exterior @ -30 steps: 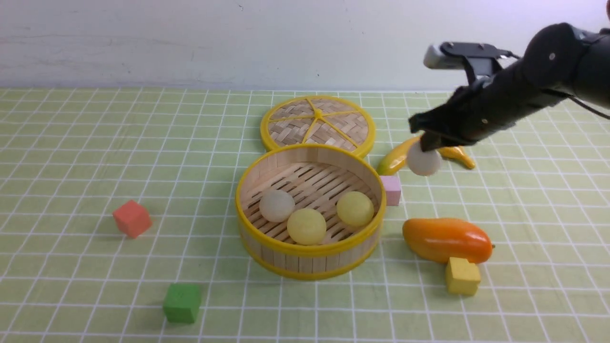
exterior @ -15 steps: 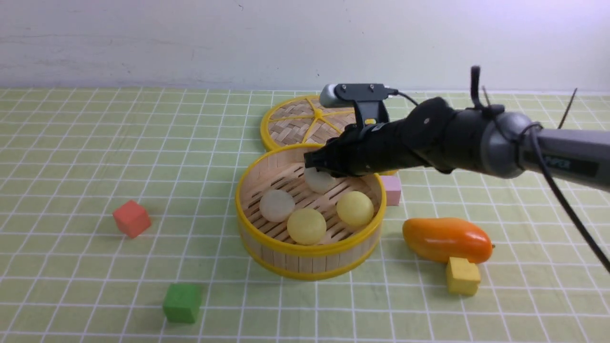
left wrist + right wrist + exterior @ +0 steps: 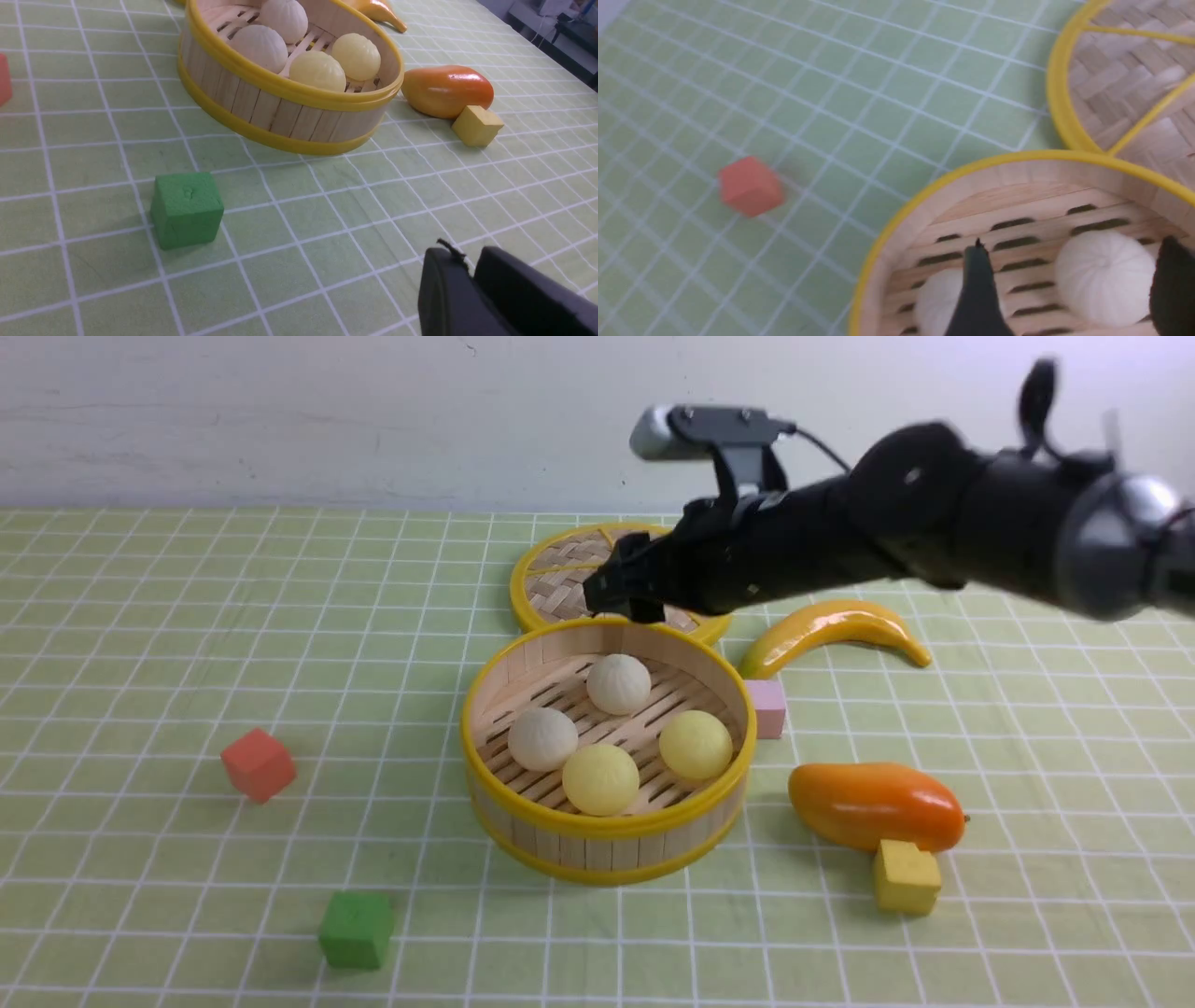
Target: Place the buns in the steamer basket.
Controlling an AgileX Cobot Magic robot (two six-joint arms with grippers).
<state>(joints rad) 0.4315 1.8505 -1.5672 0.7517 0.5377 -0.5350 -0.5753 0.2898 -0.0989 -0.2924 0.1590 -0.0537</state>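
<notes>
All four buns (image 3: 600, 780) sit in the steamer basket (image 3: 609, 875); right gripper (image 3: 627, 602) spreads empty above, seemingly needing only retreat; left gripper (image 3: 467, 266) looks pressed together

The scene is evenly and fairly brightly lit, with a cool, bluish-white cast on the wall (image 3: 373, 429). Soft highlights are thrown on the banana (image 3: 822, 621) and the mango (image 3: 878, 805), and only faint shadows are cast on the cloth (image 3: 233, 663). The light's source cannot be told. In the front view, the right arm (image 3: 896, 513) is smeared by motion, while the basket (image 3: 607, 821) is rendered crisply. The left wrist view is mostly sharp; in the right wrist view, the red cube (image 3: 751, 186) is softly blurred.
</notes>
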